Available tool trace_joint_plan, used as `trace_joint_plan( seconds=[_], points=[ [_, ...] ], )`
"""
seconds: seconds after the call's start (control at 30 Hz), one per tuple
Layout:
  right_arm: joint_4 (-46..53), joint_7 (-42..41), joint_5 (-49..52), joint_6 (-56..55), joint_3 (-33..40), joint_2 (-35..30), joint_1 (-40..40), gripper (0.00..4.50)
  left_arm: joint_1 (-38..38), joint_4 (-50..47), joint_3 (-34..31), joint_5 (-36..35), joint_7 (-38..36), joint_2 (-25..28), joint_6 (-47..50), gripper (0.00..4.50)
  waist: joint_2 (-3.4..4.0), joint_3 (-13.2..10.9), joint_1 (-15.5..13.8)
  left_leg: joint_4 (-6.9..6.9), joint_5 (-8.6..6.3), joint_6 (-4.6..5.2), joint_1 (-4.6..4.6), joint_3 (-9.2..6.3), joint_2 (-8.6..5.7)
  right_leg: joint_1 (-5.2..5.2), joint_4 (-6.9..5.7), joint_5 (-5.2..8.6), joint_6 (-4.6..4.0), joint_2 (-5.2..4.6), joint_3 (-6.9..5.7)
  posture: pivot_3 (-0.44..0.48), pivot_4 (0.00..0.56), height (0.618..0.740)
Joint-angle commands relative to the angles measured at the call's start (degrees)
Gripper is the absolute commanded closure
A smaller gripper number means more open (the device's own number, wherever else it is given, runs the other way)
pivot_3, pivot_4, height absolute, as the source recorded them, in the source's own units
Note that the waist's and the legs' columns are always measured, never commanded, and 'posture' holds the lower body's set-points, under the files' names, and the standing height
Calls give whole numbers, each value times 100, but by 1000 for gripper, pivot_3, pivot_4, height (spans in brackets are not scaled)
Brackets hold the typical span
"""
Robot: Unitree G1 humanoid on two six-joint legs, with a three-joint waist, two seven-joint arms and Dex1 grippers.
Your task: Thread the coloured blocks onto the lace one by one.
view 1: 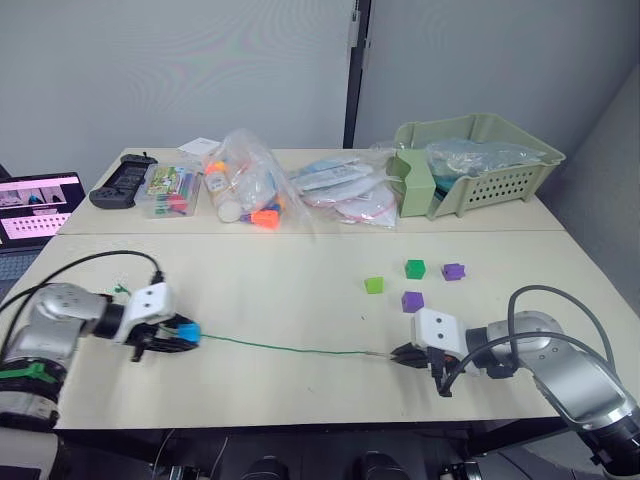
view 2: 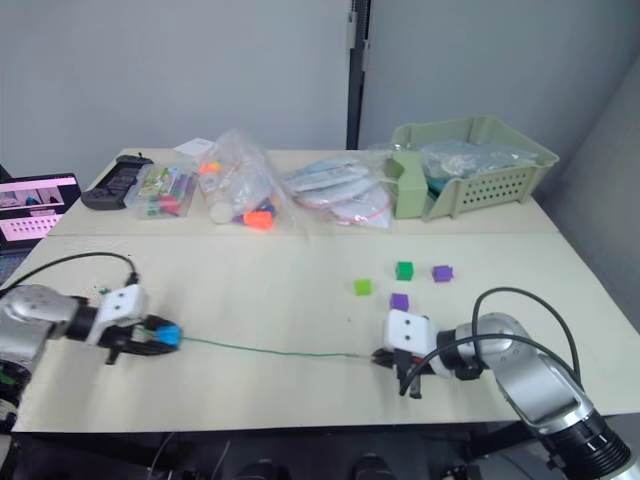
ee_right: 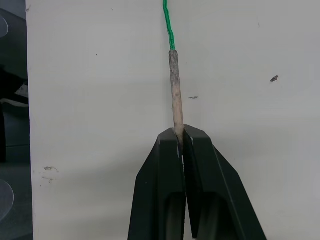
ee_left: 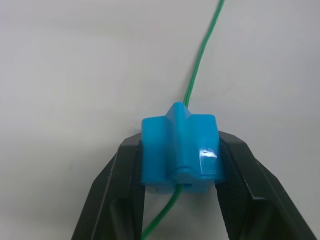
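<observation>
My left gripper [view 1: 172, 337] is shut on the bright blue block [ee_left: 179, 154], low over the table at the left front. The green lace [view 1: 290, 349] passes through that block and runs taut to the right. My right gripper [ee_right: 181, 141] is shut on the lace's stiff pale tip [ee_right: 175, 90] at the right front. Beyond it on the table lie a light green block [view 1: 374, 285], a dark green block [view 1: 415, 268] and two purple blocks [view 1: 412, 301] [view 1: 453, 271], all loose.
Clear bags of toys [view 1: 245, 185] and flat packets [view 1: 345, 190] line the back of the table [view 1: 280, 290]. A green basket [view 1: 480, 165] stands at the back right, a black controller [view 1: 120, 180] at the back left. A laptop screen [view 1: 35, 205] sits off the left edge.
</observation>
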State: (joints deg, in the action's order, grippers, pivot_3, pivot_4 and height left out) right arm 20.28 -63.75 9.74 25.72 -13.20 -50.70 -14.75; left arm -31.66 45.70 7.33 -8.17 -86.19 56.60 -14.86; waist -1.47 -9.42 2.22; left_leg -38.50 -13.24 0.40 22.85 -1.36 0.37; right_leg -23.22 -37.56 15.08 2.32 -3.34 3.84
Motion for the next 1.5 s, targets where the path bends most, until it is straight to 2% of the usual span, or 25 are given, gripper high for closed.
trace_joint_plan(
  seconds=[0.03, 0.2, 0.27, 0.47, 0.5, 0.63, 0.7, 0.77, 0.83, 0.93, 1.0, 1.13, 1.23, 1.5],
  points=[
    [-34, -11, -23, -132, 6, 49, -87, 4500, -147, 655, -44, 255, -47, -43, -383, 3103, 0, 0, -9, 0, 0, 0, 0, 2, -1, 1, 0, 0, 0, -2, 0, 0, 150, 740],
    [-92, -37, -26, -150, -19, 81, -128, 4500, -284, 858, -144, 252, -80, -301, -658, 3103, 1, 0, -68, -2, 0, 0, 2, 7, -2, 2, -2, 0, 0, -5, 0, 0, 150, 740],
    [-90, -44, -16, -141, -25, 89, -142, 4500, -341, 811, -201, 178, -194, -378, -560, 2071, 1, 0, -125, -5, 0, 0, 4, 11, -2, 2, -2, 0, 0, -5, 0, 0, 150, 740],
    [-77, -54, 10, -138, -25, 95, -159, 4500, -568, 592, -312, 104, -547, -293, -327, 148, 0, 0, -150, -21, 0, 0, 25, 9, -3, -6, -2, -1, 1, -5, -7, 0, 150, 740],
    [-64, -58, 17, -130, -25, 95, -163, 4500, -595, 463, -288, 43, -599, -217, -223, 41, -1, 0, -147, -22, 0, 0, 29, 8, -3, -9, -3, -1, 1, -4, -9, 0, 150, 740],
    [-26, -67, 38, -108, -21, 93, -167, 4500, -687, -188, -204, -304, -631, 15, 257, 41, -6, -3, -139, -22, 0, 0, 41, 4, 0, -23, -7, -1, 1, 0, -11, 0, 150, 740],
    [20, -32, 33, -65, -60, 137, -173, 4500, -645, -1210, -146, -739, -631, 1, 991, 41, -8, -4, -154, -23, 0, 0, 43, 2, 0, -24, -8, -1, 1, -1, -11, 0, 150, 740],
    [54, 8, 37, -2, -94, 193, -187, 4500, -262, -2416, -124, -1101, -631, -70, 1844, 41, -8, -4, -162, -27, 0, 0, 47, -1, -1, -20, -7, -1, 1, -5, -14, 0, 150, 740],
    [76, 26, 25, 48, -130, 223, -193, 4500, 232, -3402, -74, -1289, -502, -170, 2308, 41, -4, -2, -124, -27, 0, 0, 41, -2, -1, -14, -6, 0, 2, -8, -13, 0, 150, 740],
    [70, 56, -20, 107, -221, 267, -252, 4500, 738, -4531, -6, -1422, 221, -633, 2881, 41, -3, -3, -90, -18, -8, 10, 32, -17, 9, -20, -7, 0, 2, -4, 3, 0, 150, 740],
    [90, 93, -84, 177, -332, 333, -369, 4500, 837, -5039, 380, -1196, 860, -1312, 3150, 41, -5, -4, -115, -22, -8, 9, 35, -21, 11, -21, -9, -1, 2, -2, 0, 0, 150, 740],
    [118, 161, -179, 344, -493, 437, -551, 4500, 585, -5200, 1013, -491, 1936, -2345, 3472, 41, -8, -5, -179, -38, -6, 8, 32, -12, -2, -5, -8, -3, 4, -2, -3, 0, 150, 740],
    [124, 229, -258, 468, -574, 471, -633, 4500, 449, -5337, 1213, -340, 2335, -2736, 3823, 41, -9, -5, -167, -42, -6, 7, 34, -11, -24, -3, -6, -5, 8, -4, -4, 0, 150, 740],
    [112, 315, -356, 669, -606, 511, -724, 4500, 373, -5334, 1532, -115, 2534, -2956, 3974, 41, -8, -5, -139, -29, -6, 7, 29, -24, -23, -6, -6, -5, 7, -3, -1, 0, 150, 740]
  ],
)
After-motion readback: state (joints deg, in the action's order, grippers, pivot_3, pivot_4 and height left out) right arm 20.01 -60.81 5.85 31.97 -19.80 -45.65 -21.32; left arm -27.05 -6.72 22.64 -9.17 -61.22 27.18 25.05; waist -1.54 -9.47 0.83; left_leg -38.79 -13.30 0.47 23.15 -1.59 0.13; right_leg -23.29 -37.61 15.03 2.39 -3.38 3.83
